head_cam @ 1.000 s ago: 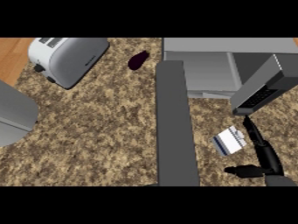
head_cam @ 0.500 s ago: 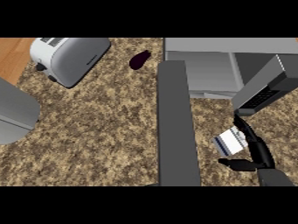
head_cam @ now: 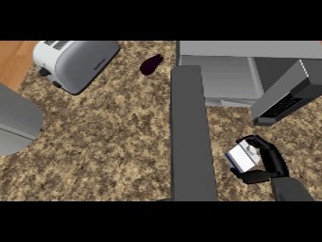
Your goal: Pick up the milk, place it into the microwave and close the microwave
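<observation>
The right hand [head_cam: 264, 163] is wrapping its fingers [head_cam: 255, 143] and thumb around the milk [head_cam: 242, 157], a small white and blue carton lying low at the right of the bench [head_cam: 114, 137], just in front of the microwave [head_cam: 223, 75]. Whether the carton is already lifting off the bench or resting on it cannot be told. The microwave door [head_cam: 292, 92] is standing open, swung out toward me on the left, and the grey cavity is showing behind it. The left hand is not showing; the long grey open door is running up the middle of the view, its far end at the microwave's front.

The step in hand looks like securing the grasp and starting the carry. To do it well, the fingers should be closing evenly on opposite faces of the milk so the carton is not twisting as it rises. The lift should be going straight up first, then forward and left into the cavity, keeping away from the keypad panel's edge, which is hanging close above the hand. The carton is best kept level and set well inside, so the door is not catching it on closing. The open door beside the opening is narrowing the path, so the approach should be staying between it and the keypad panel.

A toaster [head_cam: 76, 61] and a dark purple item [head_cam: 151, 64] are sitting well apart at the back left.
</observation>
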Robot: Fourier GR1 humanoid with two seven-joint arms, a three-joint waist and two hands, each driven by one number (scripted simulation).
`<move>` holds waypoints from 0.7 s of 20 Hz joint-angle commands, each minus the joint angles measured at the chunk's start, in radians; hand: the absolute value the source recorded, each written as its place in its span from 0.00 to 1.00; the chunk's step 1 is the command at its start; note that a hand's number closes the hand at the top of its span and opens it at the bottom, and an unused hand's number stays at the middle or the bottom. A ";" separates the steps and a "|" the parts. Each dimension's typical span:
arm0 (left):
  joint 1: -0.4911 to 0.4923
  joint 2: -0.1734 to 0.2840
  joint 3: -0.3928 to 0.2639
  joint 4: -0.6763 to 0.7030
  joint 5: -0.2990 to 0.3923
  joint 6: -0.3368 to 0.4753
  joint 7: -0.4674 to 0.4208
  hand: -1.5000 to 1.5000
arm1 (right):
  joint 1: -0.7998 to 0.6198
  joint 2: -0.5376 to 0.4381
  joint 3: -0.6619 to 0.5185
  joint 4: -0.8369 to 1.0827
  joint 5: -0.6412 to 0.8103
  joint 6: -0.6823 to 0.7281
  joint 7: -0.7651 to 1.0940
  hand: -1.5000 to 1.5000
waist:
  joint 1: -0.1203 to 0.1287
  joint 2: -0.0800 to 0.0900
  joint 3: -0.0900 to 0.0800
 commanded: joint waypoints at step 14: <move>0.025 0.019 0.054 0.006 0.119 -0.036 0.030 0.00 | -0.088 0.091 -0.091 0.012 -0.080 -0.075 -0.085 1.00 | -0.001 -0.001 0.000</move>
